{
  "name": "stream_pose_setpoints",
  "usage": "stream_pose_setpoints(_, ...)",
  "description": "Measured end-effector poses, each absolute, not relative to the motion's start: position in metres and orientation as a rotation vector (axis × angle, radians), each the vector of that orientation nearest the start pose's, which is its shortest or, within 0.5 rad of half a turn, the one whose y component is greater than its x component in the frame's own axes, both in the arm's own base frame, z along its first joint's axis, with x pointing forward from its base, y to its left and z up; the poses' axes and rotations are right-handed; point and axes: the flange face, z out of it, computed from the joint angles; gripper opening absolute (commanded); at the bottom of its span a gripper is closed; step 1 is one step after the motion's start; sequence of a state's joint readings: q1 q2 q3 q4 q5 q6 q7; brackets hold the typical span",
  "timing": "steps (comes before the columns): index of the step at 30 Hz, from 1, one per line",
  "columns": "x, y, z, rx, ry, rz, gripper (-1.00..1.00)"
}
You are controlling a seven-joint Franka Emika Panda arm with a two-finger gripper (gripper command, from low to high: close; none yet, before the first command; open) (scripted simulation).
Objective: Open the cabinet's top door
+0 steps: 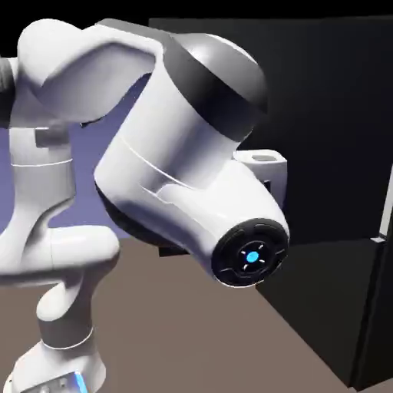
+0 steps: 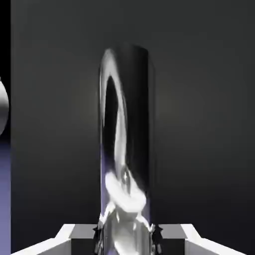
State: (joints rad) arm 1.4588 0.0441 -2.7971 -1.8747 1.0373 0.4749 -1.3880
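My pincer (image 2: 127,239) is closed around the shiny upright handle (image 2: 125,149) at six o'clock in the hand view — the dark top door (image 2: 55,139) fills the view behind, from nine to three o'clock.

Arm (image 1: 169,146): white, smooth, plastic-looking shell, soft gloss; dark grey shoulder band, satin sheen. End cap (image 1: 251,253): black, plastic-looking, slight shine. Cabinet (image 1: 322,153): black, smooth, mostly matt, faint sheen. Handle (image 2: 124,129): polished metal look, mirror-glossy, curved white reflections. 2 fingertips (image 2: 84,232): grey, flat, smooth, low shine. Floor (image 1: 184,330): brown, smooth, matt. Door panel (image 2: 55,124): dark, matt, smooth.
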Motion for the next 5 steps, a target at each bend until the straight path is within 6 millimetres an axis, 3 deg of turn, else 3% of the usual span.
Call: stream_pose_setpoints(5,0.208,-0.392,0.582,-1.512,-0.558,-0.675,-1.00)
